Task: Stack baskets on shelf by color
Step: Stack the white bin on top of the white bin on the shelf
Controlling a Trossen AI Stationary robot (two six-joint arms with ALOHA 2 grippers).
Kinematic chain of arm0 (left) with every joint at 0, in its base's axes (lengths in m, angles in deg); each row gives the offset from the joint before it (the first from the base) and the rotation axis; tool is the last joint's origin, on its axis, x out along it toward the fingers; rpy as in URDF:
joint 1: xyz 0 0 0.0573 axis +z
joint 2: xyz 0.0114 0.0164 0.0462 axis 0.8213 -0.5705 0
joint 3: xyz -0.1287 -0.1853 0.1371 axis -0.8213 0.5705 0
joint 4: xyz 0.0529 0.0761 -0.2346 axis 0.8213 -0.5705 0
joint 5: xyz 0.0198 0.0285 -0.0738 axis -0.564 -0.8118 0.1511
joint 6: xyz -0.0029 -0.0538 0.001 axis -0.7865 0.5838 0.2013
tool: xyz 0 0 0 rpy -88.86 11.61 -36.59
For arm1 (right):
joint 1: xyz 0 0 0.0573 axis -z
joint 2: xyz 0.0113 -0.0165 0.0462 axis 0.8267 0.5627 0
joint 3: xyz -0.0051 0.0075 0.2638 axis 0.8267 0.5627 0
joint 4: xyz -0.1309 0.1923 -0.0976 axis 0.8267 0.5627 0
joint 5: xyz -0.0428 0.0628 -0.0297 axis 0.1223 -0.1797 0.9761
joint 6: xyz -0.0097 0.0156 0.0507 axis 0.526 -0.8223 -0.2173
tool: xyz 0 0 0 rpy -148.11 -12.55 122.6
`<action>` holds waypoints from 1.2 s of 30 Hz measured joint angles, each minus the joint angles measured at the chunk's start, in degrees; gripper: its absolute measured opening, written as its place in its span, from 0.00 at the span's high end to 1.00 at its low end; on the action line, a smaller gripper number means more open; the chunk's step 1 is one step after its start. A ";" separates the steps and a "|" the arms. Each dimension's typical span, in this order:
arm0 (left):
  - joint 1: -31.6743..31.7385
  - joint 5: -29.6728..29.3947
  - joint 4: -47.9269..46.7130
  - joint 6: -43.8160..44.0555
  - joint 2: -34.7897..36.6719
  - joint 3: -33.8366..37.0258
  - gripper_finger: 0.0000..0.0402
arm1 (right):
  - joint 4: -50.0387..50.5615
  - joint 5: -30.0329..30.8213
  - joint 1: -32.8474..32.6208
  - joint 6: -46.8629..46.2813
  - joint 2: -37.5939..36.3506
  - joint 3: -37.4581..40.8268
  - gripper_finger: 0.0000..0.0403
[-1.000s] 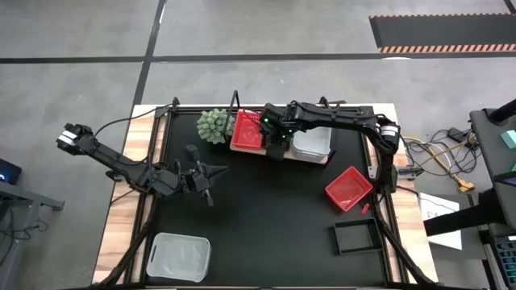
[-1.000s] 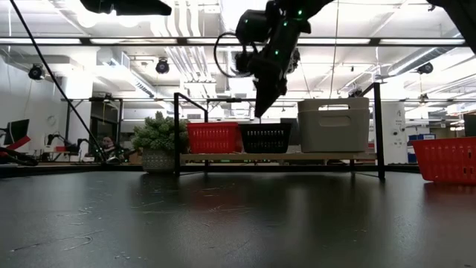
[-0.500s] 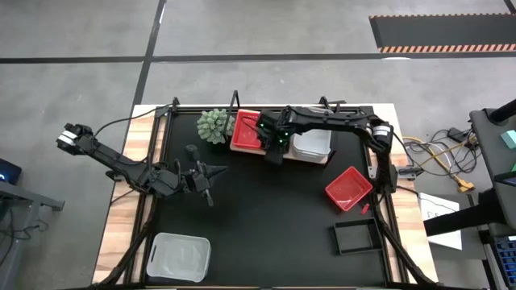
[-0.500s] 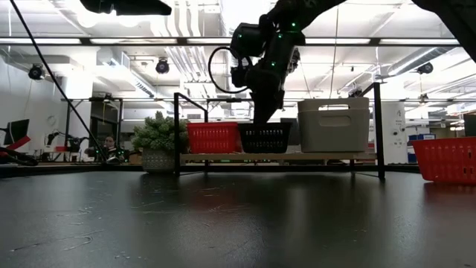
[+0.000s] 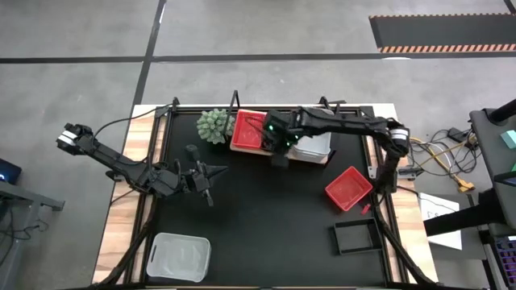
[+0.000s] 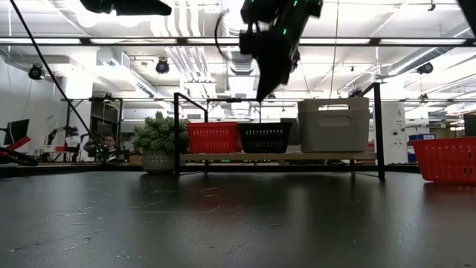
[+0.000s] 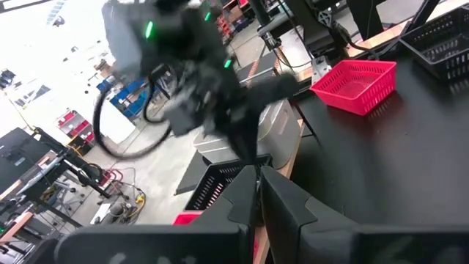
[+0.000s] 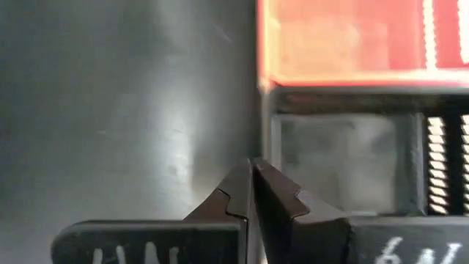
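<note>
Right gripper (image 6: 262, 95), fingers together and empty, hangs above the black basket (image 6: 265, 138) on the shelf (image 6: 275, 157), upper centre. Left gripper (image 5: 211, 171), fingers together, rests centre-left.

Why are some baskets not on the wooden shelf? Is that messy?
A bit. A red basket, a black basket and a white basket sit loose on the black mat, away from the shelf; the red one lies askew.

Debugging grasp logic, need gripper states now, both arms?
Left gripper: shut, empty, raised over the mat at the table's left.
Right gripper: shut, empty, raised above the black basket on the shelf.
</note>
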 joint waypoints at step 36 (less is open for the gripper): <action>-6.64 11.27 1.99 37.15 -24.67 -14.21 0.99 | -41.48 2.88 -25.42 7.30 -35.66 42.08 0.98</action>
